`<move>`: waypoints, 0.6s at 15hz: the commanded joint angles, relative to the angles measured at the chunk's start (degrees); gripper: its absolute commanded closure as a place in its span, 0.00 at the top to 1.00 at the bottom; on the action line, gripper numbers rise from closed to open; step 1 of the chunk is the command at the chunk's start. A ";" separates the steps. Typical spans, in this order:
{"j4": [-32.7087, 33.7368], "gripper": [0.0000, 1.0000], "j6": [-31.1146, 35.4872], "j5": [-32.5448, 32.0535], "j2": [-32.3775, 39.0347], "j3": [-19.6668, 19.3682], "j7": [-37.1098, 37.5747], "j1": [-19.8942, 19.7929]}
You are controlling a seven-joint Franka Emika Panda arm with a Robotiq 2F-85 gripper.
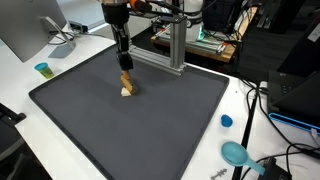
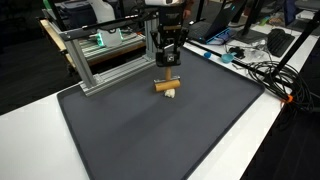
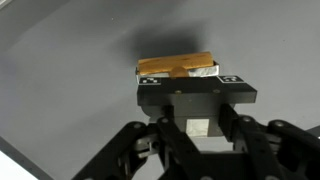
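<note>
My gripper (image 1: 124, 66) hangs over the middle of a dark grey mat (image 1: 150, 130), pointing straight down. Its fingers are shut on the handle of a brown wooden roller (image 1: 126, 81). That roller lies across the top of a small cream lump of dough (image 1: 126, 92), which rests on the mat. In the other exterior view the gripper (image 2: 168, 64) stands right over the wooden roller (image 2: 167, 85) and the cream dough (image 2: 171, 95). In the wrist view the wooden roller (image 3: 175, 64) shows just past the black fingertips of the gripper (image 3: 193, 82), with a pale strip under it.
An aluminium frame (image 1: 175, 45) stands at the mat's back edge, also visible in an exterior view (image 2: 100, 55). On the white table round the mat lie a small blue cup (image 1: 43, 69), a blue cap (image 1: 226, 121), a teal scoop (image 1: 236, 153) and cables (image 2: 262, 72).
</note>
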 commanded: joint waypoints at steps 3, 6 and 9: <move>1.98 0.21 1.19 1.80 1.08 -0.66 0.25 1.39; 3.72 0.21 1.44 0.99 2.89 -0.99 1.75 1.77; 5.48 0.21 1.18 -0.34 5.35 -1.60 4.03 2.38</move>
